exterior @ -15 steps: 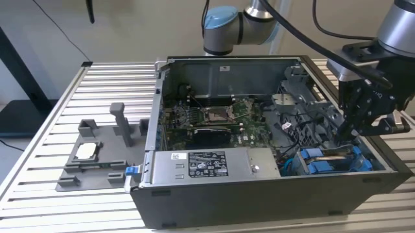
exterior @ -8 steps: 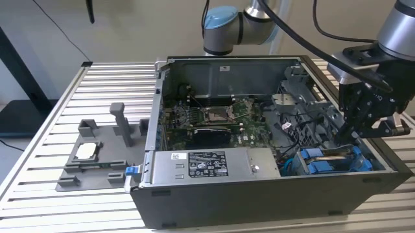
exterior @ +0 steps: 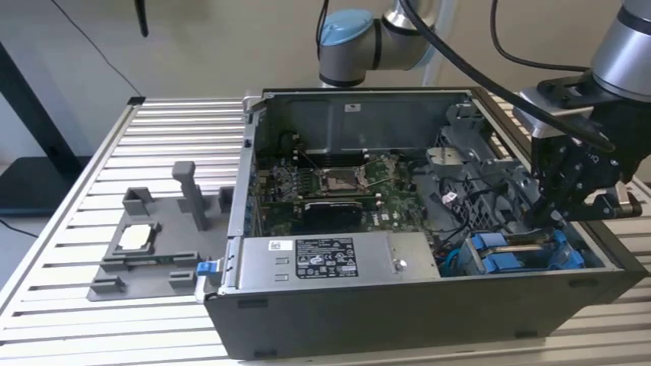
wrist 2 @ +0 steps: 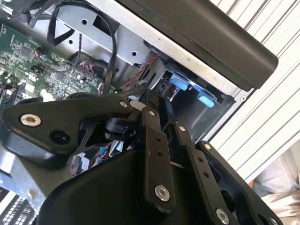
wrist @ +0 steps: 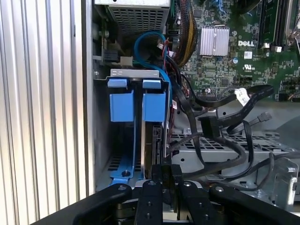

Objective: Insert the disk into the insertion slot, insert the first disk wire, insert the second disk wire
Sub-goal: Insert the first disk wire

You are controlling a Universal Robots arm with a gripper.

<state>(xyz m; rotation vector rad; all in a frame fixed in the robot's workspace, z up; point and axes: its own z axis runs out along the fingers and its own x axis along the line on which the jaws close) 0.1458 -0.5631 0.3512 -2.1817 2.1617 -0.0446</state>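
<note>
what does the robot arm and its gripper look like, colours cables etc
The arm is a silver-grey tube with rounded joints, one topped by a light blue cap. Black cables loop along it. In the first wrist view the gripper is matte black, built of flat linkage bars pinned with silver screws on a chunky black body.

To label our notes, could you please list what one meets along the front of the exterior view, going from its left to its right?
Grey tray with posts → blue clip on the case's corner → grey box with a sticker → drive bay with blue pieces.
</note>
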